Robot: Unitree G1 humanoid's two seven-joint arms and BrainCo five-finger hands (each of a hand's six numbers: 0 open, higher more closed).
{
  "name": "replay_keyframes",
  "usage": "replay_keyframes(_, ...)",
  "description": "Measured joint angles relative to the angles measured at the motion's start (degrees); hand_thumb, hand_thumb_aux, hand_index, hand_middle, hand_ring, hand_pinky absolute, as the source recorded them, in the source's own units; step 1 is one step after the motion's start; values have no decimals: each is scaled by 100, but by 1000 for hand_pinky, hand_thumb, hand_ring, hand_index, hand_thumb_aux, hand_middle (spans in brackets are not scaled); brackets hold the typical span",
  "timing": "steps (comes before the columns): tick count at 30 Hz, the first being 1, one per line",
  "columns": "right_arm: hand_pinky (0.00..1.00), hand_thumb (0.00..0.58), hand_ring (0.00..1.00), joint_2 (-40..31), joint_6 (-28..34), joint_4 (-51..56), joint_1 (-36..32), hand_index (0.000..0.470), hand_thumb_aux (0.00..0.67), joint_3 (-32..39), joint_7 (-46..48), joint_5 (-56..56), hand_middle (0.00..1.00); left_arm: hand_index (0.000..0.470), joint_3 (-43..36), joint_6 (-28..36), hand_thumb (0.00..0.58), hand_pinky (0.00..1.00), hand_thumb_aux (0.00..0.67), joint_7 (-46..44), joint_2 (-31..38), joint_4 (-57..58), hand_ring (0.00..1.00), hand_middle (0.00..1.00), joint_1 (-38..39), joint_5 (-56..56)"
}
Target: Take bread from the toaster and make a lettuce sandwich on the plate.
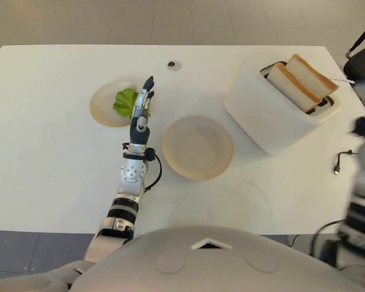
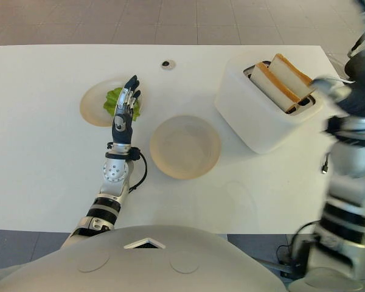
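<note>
Bright, even light on the white table (image 1: pixel 48 152) — shadows faint and soft — the right arm (image 2: pixel 347 152) blurred.

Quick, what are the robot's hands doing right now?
Left hand: open, holding nothing, by the lettuce.
Right hand: open, holding nothing, moving fast.

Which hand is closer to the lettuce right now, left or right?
Left. The left hand is stretched out flat over the right edge of the lettuce on its small plate. The right hand is far off to the right, beside the toaster.
</note>
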Motion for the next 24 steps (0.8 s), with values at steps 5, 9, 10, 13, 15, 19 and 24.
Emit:
replay_keyframes(5,0,0,0,-250,259,1322,221,0,0,675,-34,-747,0,0,-4,14,0,0,0,-25,-7,18,0,0,-7,0)
replay_keyframes(9,0,0,0,-347,367,1821,310,0,0,1151,-321,-1208,0,0,-4,13,0,0,0,-21,-6,32,0,0,-15,7)
replay_keyframes(10,0,0,0,-357,395,1879,340,0,0,1255,-362,-1272,0,0,-5,13,0,0,0,-22,-5,33,0,0,-13,7)
replay_keyframes(13,0,0,0,-361,402,1763,393,0,0,1528,-383,-1333,0,0,-11,8,0,0,0,-20,-3,36,0,0,-3,13)
replay_keyframes(15,220,441,220,-361,412,1563,402,240,342,1644,-366,-1330,220,0,-23,6,0,0,0,-16,-1,35,0,0,-3,43)
replay_keyframes(19,1000,580,1000,-361,456,1135,452,470,670,1699,-337,-1324,1000,0,-50,-5,0,0,0,-7,7,33,0,0,-3,72)
replay_keyframes(24,1000,580,1000,-355,498,416,498,470,670,1607,-457,-1309,1000,0,-56,-23,0,0,0,39,3,33,0,0,-5,111)
